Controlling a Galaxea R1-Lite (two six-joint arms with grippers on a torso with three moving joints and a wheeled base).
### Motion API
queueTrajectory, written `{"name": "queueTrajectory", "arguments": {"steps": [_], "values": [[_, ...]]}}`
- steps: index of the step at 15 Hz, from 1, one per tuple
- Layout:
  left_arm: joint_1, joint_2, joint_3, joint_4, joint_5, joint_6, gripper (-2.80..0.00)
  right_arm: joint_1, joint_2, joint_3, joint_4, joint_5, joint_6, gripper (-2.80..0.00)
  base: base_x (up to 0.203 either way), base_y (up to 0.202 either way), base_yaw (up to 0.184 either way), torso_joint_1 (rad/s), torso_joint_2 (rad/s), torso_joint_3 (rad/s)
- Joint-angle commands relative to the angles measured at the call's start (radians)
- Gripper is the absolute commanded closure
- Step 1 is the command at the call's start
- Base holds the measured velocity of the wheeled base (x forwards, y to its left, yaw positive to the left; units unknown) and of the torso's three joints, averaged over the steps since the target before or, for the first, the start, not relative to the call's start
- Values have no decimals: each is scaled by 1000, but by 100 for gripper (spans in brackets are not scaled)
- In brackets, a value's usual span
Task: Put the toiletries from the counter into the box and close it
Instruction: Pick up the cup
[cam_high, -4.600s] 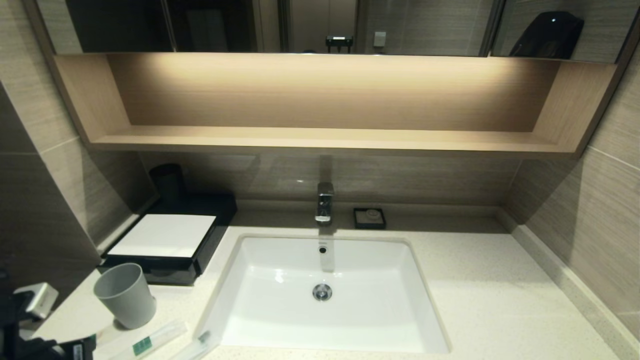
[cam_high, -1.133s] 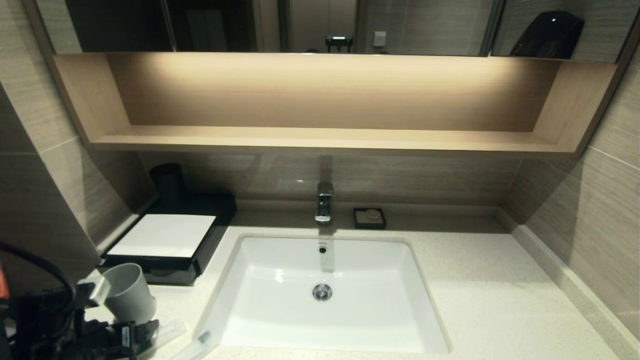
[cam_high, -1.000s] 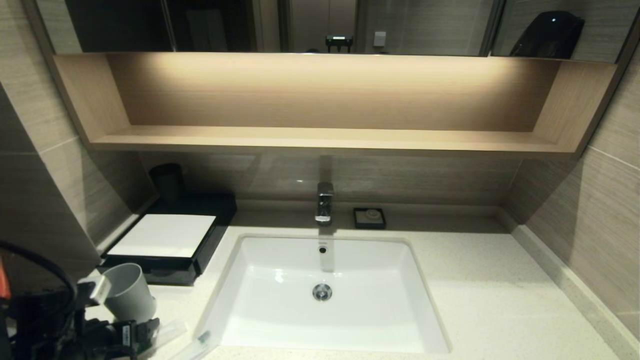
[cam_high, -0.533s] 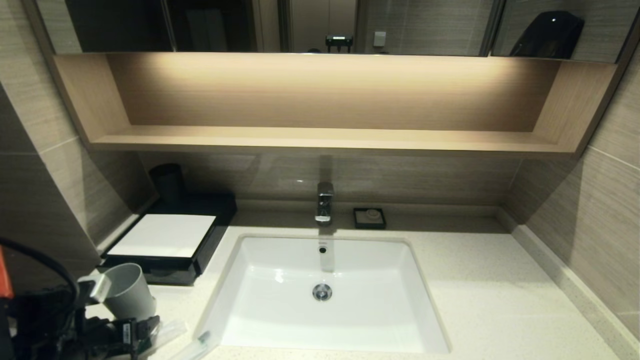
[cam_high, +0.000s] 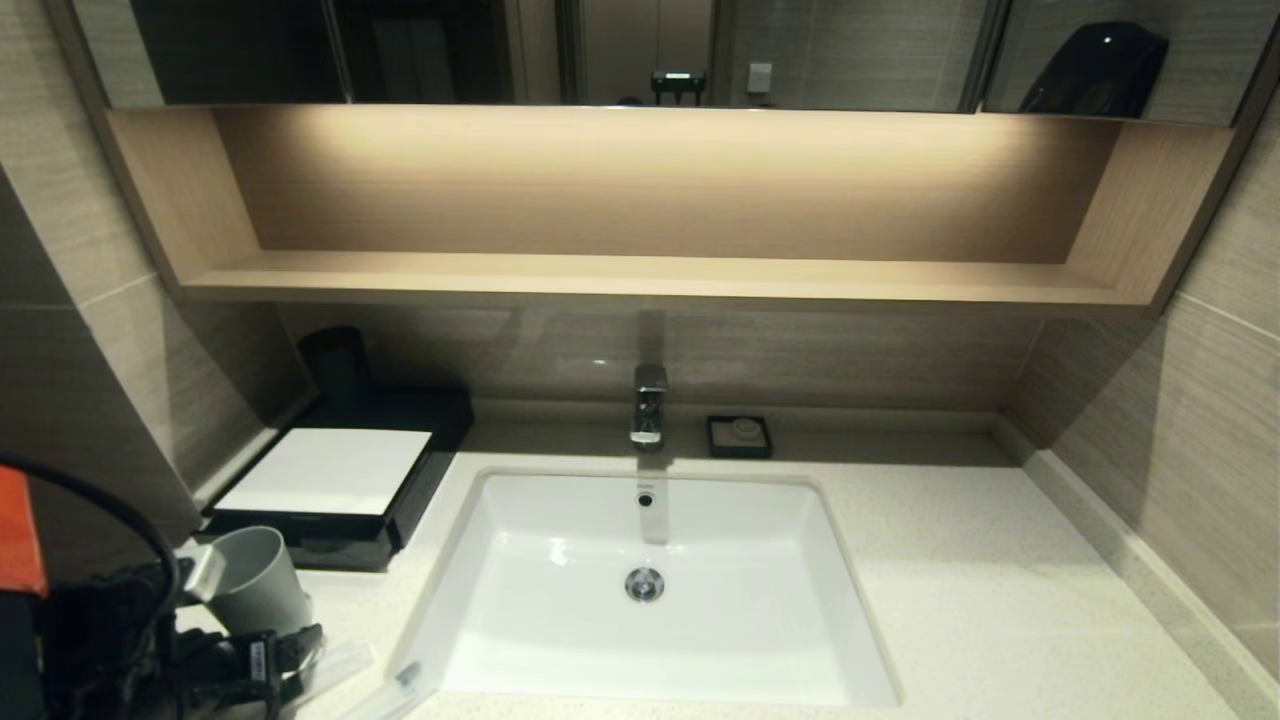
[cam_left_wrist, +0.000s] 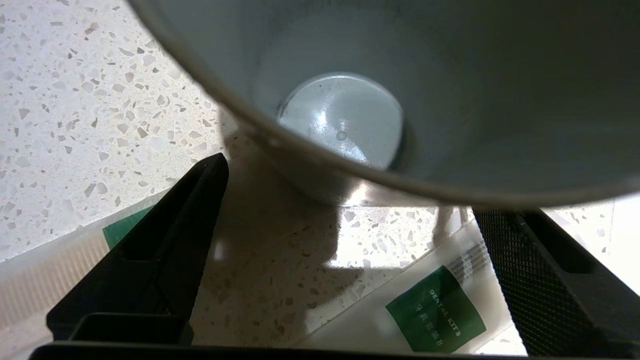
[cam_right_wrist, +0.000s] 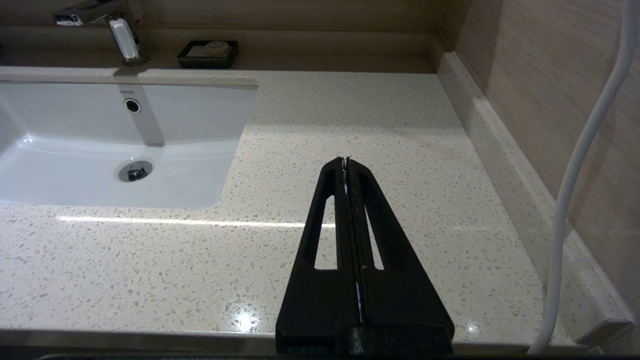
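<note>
The left pincer (cam_left_wrist: 350, 250) stood wide open, gripping nothing, low over the near left corner of the tabletop (cam_high: 1000, 600), directly in front of the grey cup (cam_high: 255, 590). In the left wrist view the cup's rim filled the space just ahead of the fingers (cam_left_wrist: 170, 250), and a packet with a green label (cam_left_wrist: 435, 315) lay flat on the stone between and beneath them. A second packet (cam_left_wrist: 60, 270) lay beside the other finger. One further packet (cam_high: 395, 690) rested near the sink (cam_high: 650, 580) edge.

The box (cam_high: 330, 480) sat well apart, at the back left, its drawer apparently closed, so no toiletry was yet inside.

Risks assessed: the cup stood so close that any forward travel would likely knock or tip it. The packets were thin and flat, so the fingers could scrape stone and slide off the slick wrap. The packet by the sink could be nudged into the basin.

The right pincer (cam_right_wrist: 346, 165) was closed and empty, parked over the right tabletop.
</note>
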Motion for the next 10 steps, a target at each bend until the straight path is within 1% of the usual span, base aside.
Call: {"name": "queueTrajectory", "arguments": {"steps": [1,6,10], "values": [[0,15,0,-18,-1,-1,-280,0,0,0,0,0,0,0,0,0,0,0,0,0],[0,73,1,-117,1,-1,-280,0,0,0,0,0,0,0,0,0,0,0,0,0],[-1,89,0,-124,0,-1,-280,0,0,0,0,0,0,0,0,0,0,0,0,0]]}}
